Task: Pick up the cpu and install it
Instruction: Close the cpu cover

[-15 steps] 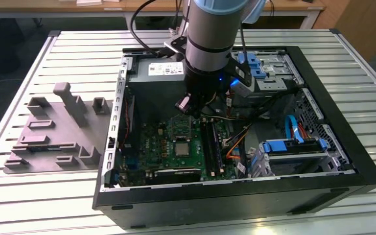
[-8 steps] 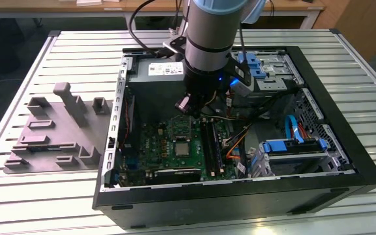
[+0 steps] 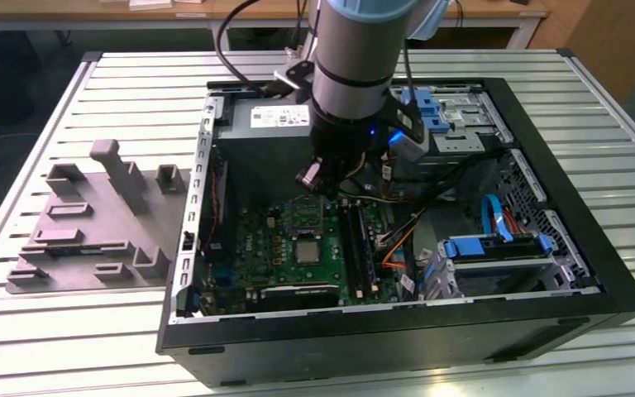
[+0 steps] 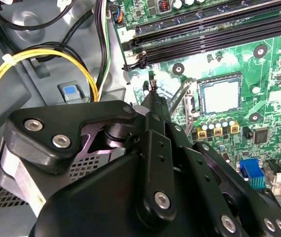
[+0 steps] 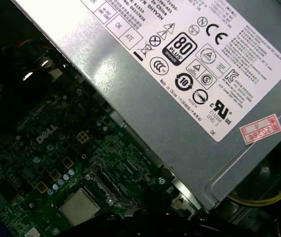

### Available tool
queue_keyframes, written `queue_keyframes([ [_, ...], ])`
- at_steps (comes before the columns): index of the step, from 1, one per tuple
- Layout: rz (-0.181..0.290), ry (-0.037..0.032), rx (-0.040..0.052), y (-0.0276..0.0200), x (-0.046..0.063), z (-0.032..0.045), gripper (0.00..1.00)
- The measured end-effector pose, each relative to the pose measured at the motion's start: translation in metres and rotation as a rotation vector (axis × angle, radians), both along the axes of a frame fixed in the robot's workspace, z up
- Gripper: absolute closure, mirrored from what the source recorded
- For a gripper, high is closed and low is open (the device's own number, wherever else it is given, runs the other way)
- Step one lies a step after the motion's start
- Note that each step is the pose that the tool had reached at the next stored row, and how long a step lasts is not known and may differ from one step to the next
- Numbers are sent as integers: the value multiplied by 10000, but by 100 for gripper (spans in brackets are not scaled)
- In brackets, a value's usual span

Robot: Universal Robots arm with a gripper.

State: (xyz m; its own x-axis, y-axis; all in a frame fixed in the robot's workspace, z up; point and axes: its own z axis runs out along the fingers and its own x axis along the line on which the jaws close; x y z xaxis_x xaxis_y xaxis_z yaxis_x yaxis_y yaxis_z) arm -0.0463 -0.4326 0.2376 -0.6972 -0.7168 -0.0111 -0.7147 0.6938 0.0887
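My end effector point(image 4: 152, 91) hangs inside the open computer case point(image 3: 582, 240), above the motherboard point(image 3: 295, 248); its tips look clenched, grasping nothing; the cpu point(image 4: 221, 95) sits in its socket, just beyond them; the first wrist view adds the grey power supply point(image 5: 180, 84) with its white certification label point(image 5: 199, 54); the exterior view, a grey fixture point(image 3: 86, 223) by the bench's edge.

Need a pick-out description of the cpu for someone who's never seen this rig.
Look inside the open black PC case, at the green motherboard on its floor. The cpu is the small silvery square near the board's middle, in its socket; the neighbouring long black memory slots are narrow strips.
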Motion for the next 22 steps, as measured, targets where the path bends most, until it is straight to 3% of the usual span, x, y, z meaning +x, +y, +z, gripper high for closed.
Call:
queue_keyframes([
  [8,0,-1,45,0,-1,44,89],
  [16,58,-1,177,0,-7,48,89],
  [22,152,0,196,-3,-19,49,89],
])
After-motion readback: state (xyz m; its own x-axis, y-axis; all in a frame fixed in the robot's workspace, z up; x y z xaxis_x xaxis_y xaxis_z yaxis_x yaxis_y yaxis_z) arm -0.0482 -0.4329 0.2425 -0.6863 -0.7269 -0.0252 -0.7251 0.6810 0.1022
